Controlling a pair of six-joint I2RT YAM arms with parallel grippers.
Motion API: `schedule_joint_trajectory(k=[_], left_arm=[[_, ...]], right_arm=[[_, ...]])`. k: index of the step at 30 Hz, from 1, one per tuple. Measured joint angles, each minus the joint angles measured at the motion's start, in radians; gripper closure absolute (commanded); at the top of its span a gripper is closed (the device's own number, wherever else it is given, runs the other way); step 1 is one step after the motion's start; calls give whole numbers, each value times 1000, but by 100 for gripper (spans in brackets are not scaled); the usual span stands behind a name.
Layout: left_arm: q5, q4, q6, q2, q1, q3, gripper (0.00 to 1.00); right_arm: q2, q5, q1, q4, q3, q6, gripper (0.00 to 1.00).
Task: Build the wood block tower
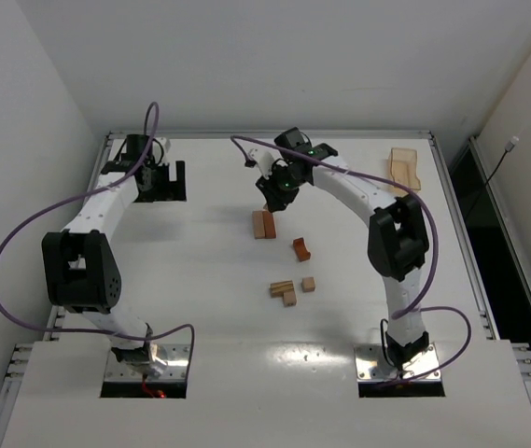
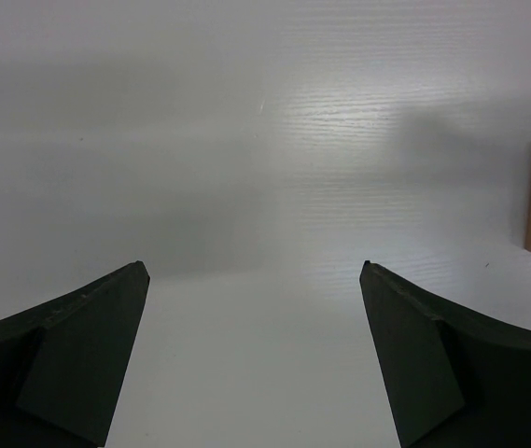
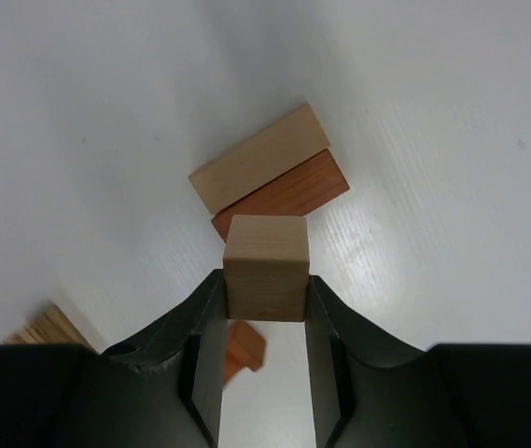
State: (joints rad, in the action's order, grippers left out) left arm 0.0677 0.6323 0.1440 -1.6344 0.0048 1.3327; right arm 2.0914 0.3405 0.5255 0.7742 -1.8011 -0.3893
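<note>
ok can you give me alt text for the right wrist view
The right hand is shut on a light tan cube, held in the middle of the view. Past the cube, a tan bar and a reddish-brown bar lie side by side, touching, on the white table.

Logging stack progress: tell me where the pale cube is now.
In the right wrist view, the pale cube is pinched between the fingers of the right gripper, close to the side-by-side tan and reddish bars.
</note>
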Motion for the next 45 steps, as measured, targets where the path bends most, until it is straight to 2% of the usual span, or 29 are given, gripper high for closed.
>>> schedule_joint_trajectory(k=[3,8,15,30,45], left_arm=[[4,3,4,0,2,0,4],[11,3,16,0,4,0,4],[14,4,20,0,4,0,4],[11,6,22,0,20,0,4],[11,5,22,0,23,0,4]], right_arm=[[-4,-117,27,-53,35,236,100],[-8,-233,62,-64,89,480,100],[-14,-321,81,-69,92,702,100],[0,-359,79,-58,-5,858,100],[109,-365,79,-40,-46,880,100]])
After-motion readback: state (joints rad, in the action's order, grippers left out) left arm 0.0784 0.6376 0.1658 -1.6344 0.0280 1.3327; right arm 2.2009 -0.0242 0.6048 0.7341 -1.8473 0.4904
